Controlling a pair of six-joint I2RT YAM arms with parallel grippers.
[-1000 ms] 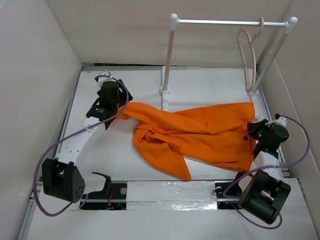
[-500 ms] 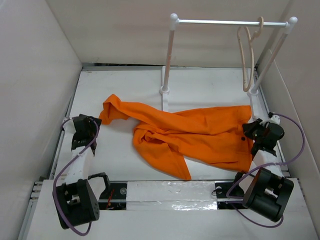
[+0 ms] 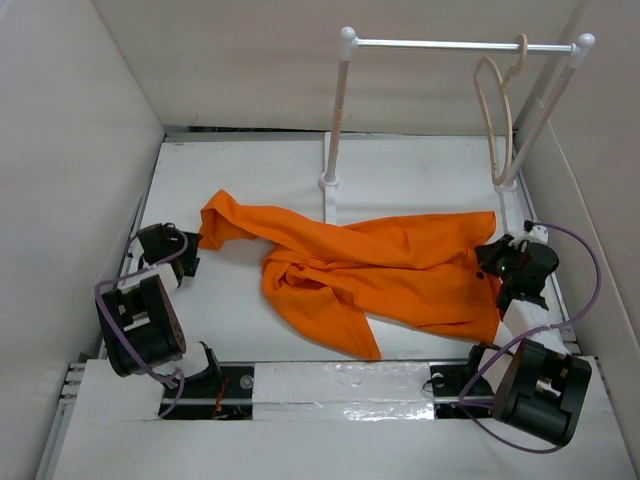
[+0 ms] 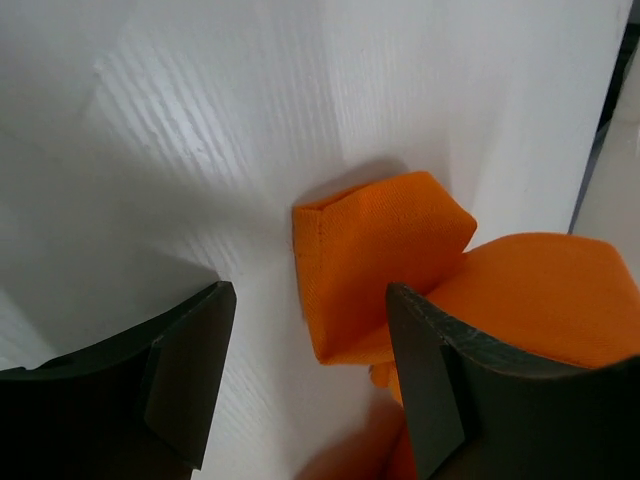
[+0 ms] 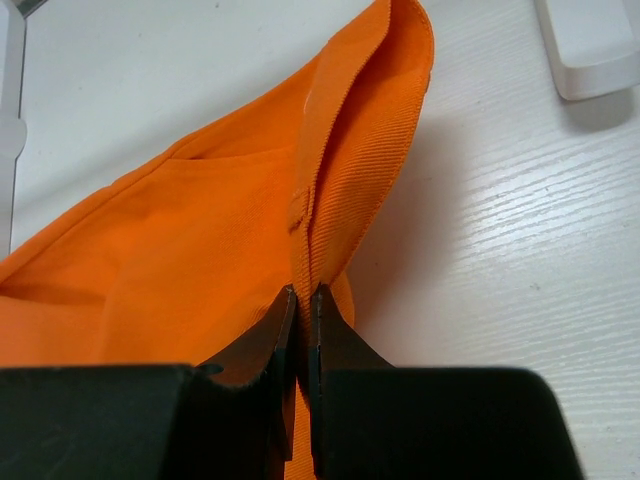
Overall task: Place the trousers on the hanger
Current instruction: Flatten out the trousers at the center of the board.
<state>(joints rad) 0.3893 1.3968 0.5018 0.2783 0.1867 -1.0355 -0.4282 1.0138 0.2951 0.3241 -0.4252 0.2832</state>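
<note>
At the right end of the white table (image 3: 250, 170), the right hand (image 5: 303, 300) is pressed together on the waistband edge of the bright orange fabric trousers (image 3: 400, 262), pinching a thin ridge of cloth that stands up from its jaws. The trousers lie rumpled across the table with the legs running leftward. One folded leg tip sits just in front of the left hand (image 4: 308, 295), which is spread wide and holds nothing. The thin beige clothes hanger (image 3: 497, 110) hangs by its hook from the metal rod of the white rack (image 3: 450, 44), beyond the right hand and clear of the cloth. The step looks like gathering the garment for lifting. To do it well, the left hand should close with both layers of the leg tip deep between its jaws. The right pinch seems shallow and may slip once weight comes on it.
</note>
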